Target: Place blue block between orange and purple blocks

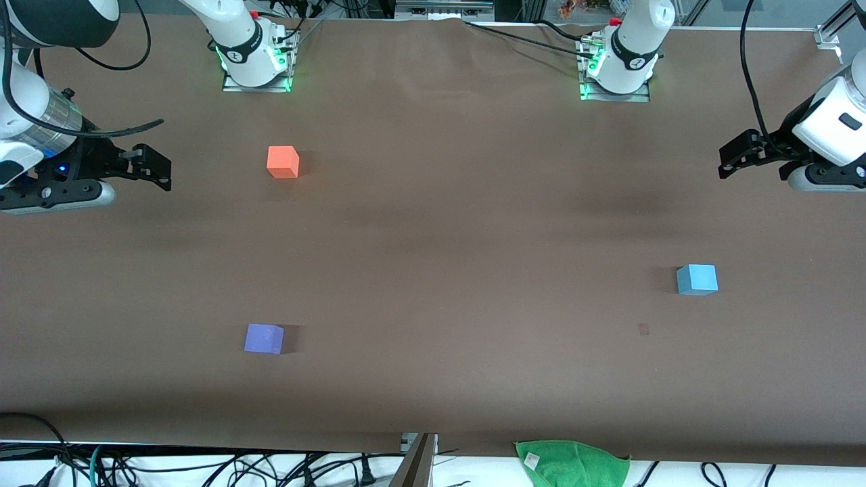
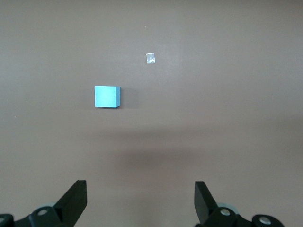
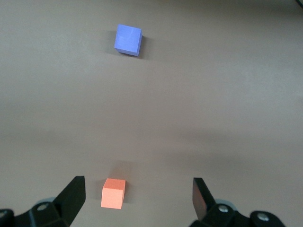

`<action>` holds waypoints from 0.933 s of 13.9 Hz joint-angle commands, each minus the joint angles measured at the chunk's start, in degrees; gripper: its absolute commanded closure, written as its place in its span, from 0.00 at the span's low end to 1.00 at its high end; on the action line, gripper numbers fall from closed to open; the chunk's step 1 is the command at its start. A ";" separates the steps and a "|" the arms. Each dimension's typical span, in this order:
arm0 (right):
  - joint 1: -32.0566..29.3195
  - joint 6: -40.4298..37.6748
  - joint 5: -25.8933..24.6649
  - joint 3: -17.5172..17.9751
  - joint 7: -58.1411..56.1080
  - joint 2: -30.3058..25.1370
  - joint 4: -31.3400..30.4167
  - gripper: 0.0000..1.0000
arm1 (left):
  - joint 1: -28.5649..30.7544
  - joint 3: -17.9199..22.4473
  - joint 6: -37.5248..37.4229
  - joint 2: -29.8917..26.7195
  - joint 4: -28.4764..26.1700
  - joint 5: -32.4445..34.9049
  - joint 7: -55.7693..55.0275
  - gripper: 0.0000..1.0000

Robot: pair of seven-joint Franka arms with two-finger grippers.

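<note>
Three cubes sit well apart: blue block (image 1: pixel 697 279) toward my left arm's end, orange block (image 1: pixel 283 161) and purple block (image 1: pixel 264 338) toward my right's. Left gripper (image 2: pixel 141 198) and right gripper (image 3: pixel 137 197) hover spread, empty; careless placing could nudge either neighbour

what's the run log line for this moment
stage: not started | blue block: on table, left arm's end | orange block, purple block: apart, right arm's end | left end effector: open, waiting | right end effector: open, waiting
</note>
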 commanded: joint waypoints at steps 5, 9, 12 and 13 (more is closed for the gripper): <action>-0.22 -0.71 0.79 -0.10 -0.96 -0.08 0.49 0.00 | -0.52 0.78 0.53 -0.23 -0.16 -0.45 1.13 0.00; -0.22 -0.63 0.79 -0.19 -0.96 -0.08 0.49 0.00 | -0.52 0.70 0.36 0.03 -0.07 -0.28 0.77 0.00; -0.22 -0.63 0.88 -0.19 -0.96 -0.08 0.49 0.00 | -0.61 0.61 0.10 0.03 -0.07 -0.28 0.69 0.00; -0.22 -0.63 0.88 -0.19 -0.96 -0.08 0.49 0.00 | -0.61 0.61 0.10 0.03 -0.07 -0.28 0.69 0.00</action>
